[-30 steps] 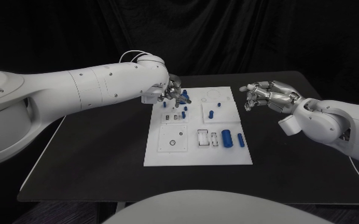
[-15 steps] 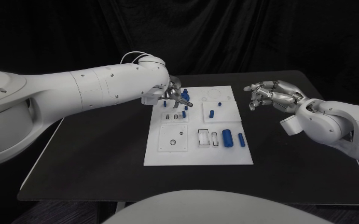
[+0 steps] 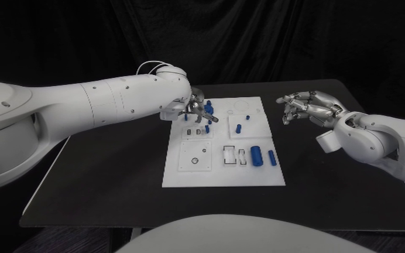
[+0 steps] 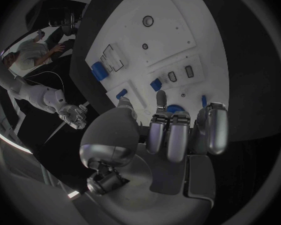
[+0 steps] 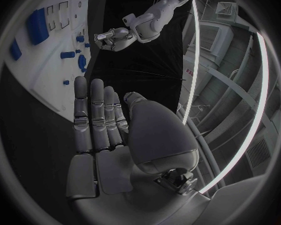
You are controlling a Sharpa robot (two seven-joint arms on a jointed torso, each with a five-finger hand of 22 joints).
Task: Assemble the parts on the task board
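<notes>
The white task board (image 3: 223, 174) lies in the middle of the black table. Several blue parts rest on it: a thick cylinder (image 3: 256, 152), a slimmer one (image 3: 271, 158) and a short one (image 3: 239, 128). My left hand (image 3: 200, 112) hovers low over the board's far left corner, its fingers curled down beside a blue part (image 3: 209, 107). In the left wrist view that part (image 4: 175, 108) shows just behind the fingertips (image 4: 160, 99), and nothing sits between thumb and fingers. My right hand (image 3: 307, 108) hangs off the board's right side with its fingers (image 5: 93, 115) stretched out, holding nothing.
Empty rectangular slots (image 3: 229, 155) and a round socket (image 3: 195, 161) mark the board's near half. Bare black tabletop (image 3: 101, 177) surrounds the board. A black curtain hangs behind the table's far edge.
My left hand has stayed almost still over the board's far left corner. My right hand has drifted slightly to the right, away from the board.
</notes>
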